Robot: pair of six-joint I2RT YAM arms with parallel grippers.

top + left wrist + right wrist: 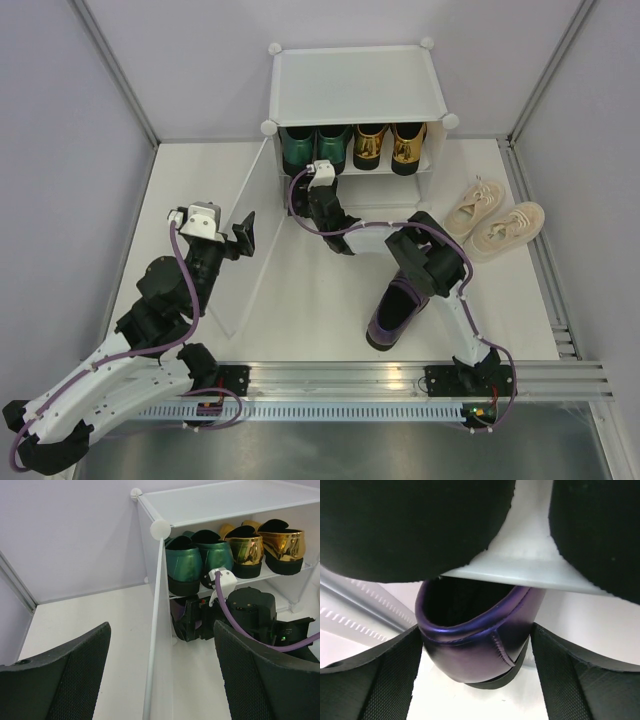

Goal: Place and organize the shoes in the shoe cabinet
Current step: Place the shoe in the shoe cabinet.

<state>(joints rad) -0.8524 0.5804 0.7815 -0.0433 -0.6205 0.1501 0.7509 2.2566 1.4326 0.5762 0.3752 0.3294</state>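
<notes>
The white shoe cabinet (355, 85) stands at the back, with its frosted door (250, 290) swung open toward me. Green loafers (315, 147) and gold loafers (390, 145) sit on the upper tier. My right gripper (477, 630) reaches into the lower tier. Its fingers are spread wide on either side of the heel of a dark purple shoe (470, 645) that rests on the floor there. The other purple shoe (392, 312) lies on the table under my right arm. My left gripper (245, 235) is open and straddles the door's edge (157, 645).
Beige sneakers (495, 218) lie on the table to the right of the cabinet. A metal rail (400, 380) runs along the near edge. Walls close in the left and right sides. The left wrist view shows my right gripper (192, 622) inside the lower tier.
</notes>
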